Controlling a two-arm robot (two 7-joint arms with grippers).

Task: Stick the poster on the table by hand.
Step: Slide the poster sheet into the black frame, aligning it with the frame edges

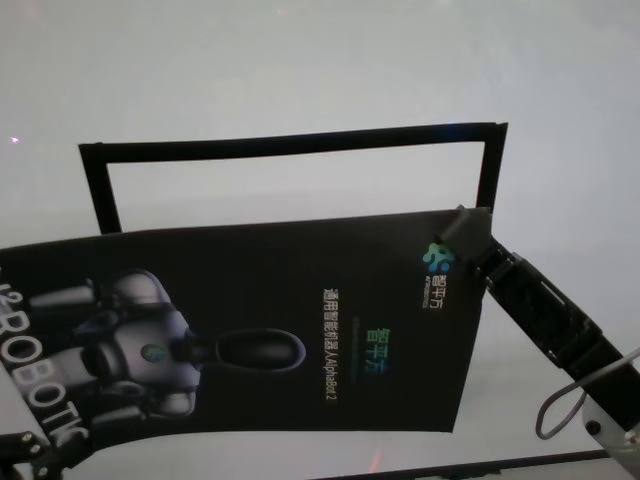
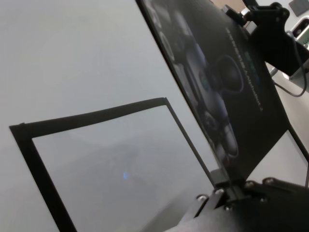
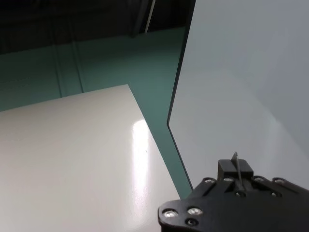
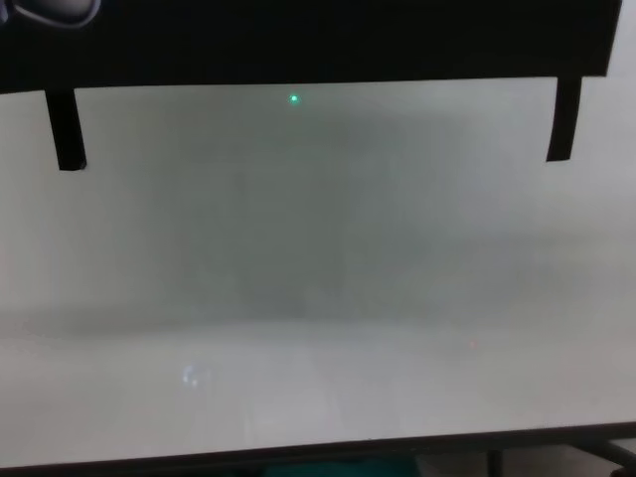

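The poster (image 1: 300,300) is a large black sheet with a grey-white robot picture and white lettering. It hangs tilted above the white table (image 1: 300,70). My right gripper (image 1: 462,228) is shut on its far right corner. My left gripper (image 1: 25,450) is shut on its near left corner at the bottom of the head view. The left wrist view shows the poster (image 2: 241,96) at a slant, rising from my left gripper (image 2: 227,182). In the right wrist view my right gripper (image 3: 235,169) pinches a thin sheet edge. In the chest view the poster (image 4: 298,40) is a black band at the top.
A frame of narrow black strips (image 1: 290,143) lies on the table, its far strip and both side strips showing beyond the poster. The side strips (image 4: 65,129) also show in the chest view. A dark table edge (image 4: 298,452) runs near me. A cable (image 1: 565,400) loops by my right arm.
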